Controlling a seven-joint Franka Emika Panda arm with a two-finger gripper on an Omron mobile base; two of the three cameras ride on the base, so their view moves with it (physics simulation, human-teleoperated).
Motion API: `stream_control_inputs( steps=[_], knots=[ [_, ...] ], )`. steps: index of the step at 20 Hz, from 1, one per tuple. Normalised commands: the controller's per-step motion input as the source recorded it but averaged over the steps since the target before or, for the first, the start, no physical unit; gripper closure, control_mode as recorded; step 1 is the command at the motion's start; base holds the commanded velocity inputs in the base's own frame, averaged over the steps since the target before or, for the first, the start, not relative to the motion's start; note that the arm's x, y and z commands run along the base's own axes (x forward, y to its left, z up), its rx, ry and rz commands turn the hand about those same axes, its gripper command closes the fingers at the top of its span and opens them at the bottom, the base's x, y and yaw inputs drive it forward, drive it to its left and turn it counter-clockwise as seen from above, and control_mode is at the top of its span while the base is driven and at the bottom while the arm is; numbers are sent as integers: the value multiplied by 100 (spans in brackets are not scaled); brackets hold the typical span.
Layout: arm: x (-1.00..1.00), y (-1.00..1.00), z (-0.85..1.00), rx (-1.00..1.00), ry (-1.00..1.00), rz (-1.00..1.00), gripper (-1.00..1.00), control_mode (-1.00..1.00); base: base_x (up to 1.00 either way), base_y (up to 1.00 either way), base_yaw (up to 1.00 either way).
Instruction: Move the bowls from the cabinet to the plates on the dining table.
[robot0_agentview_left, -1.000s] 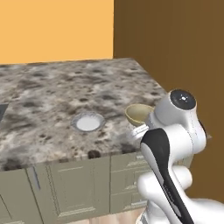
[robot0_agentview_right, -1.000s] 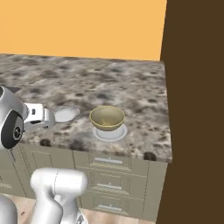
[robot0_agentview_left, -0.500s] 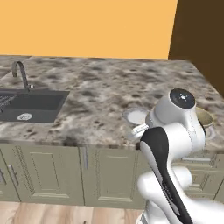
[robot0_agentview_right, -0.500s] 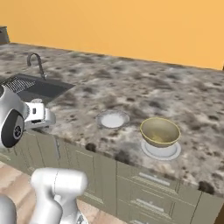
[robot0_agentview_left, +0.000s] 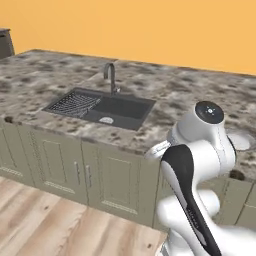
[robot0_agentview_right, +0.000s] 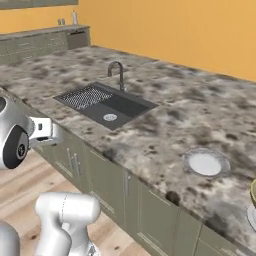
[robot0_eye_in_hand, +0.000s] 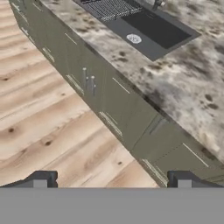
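In the left base view the white arm (robot0_agentview_left: 200, 165) rose at the lower right in front of the speckled stone worktop (robot0_agentview_left: 45, 75), where a dark sink (robot0_agentview_left: 102, 106) with a drain grid and a curved tap (robot0_agentview_left: 111, 76) sat; a sliver of a pale plate (robot0_agentview_left: 241, 141) showed just past the arm's shoulder, and nothing could be seen standing on that visible part. In the right base view one pale grey-white plate (robot0_agentview_right: 205, 163) lay bare on the worktop (robot0_agentview_right: 170, 115) to the right of the sink (robot0_agentview_right: 105, 104), and at the far right edge a second plate (robot0_agentview_right: 252, 216) carried a cut-off slice of an olive-tan bowl (robot0_agentview_right: 253, 190) with a yellowish rim, seated on the plate rather than beside it. Judged from that, the task looked about half done: one bowl delivered, one plate waiting, and the marbled grey bowl yet to be fetched from the cabinet. In the hand view the pincer (robot0_eye_in_hand: 111, 179) pointed down at the plank floor (robot0_eye_in_hand: 48, 127) and the grey-beige cupboard fronts (robot0_eye_in_hand: 100, 96) under the worktop edge, its two dark fingertips (robot0_eye_in_hand: 40, 179) set far apart at the bottom with nothing between them, so it was wide and empty.
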Motion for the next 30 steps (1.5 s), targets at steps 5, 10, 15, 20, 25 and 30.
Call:
stream_control_inputs(
  steps=[5, 10, 15, 20, 25, 30],
  knots=[
    [0, 0, 0, 0, 0, 0, -100, 100, -3, 95, 54],
    [0, 0, 0, 0, 0, 0, -100, 100, -10, 47, 57],
    [0, 0, 0, 0, 0, 0, -100, 100, -13, 0, 60],
    [0, 0, 0, 0, 0, 0, -100, 100, -6, 0, 55],
    [0, 0, 0, 0, 0, 0, -100, 100, -5, 0, 54],
    [0, 0, 0, 0, 0, 0, -100, 100, -14, -6, 55]
  ],
)
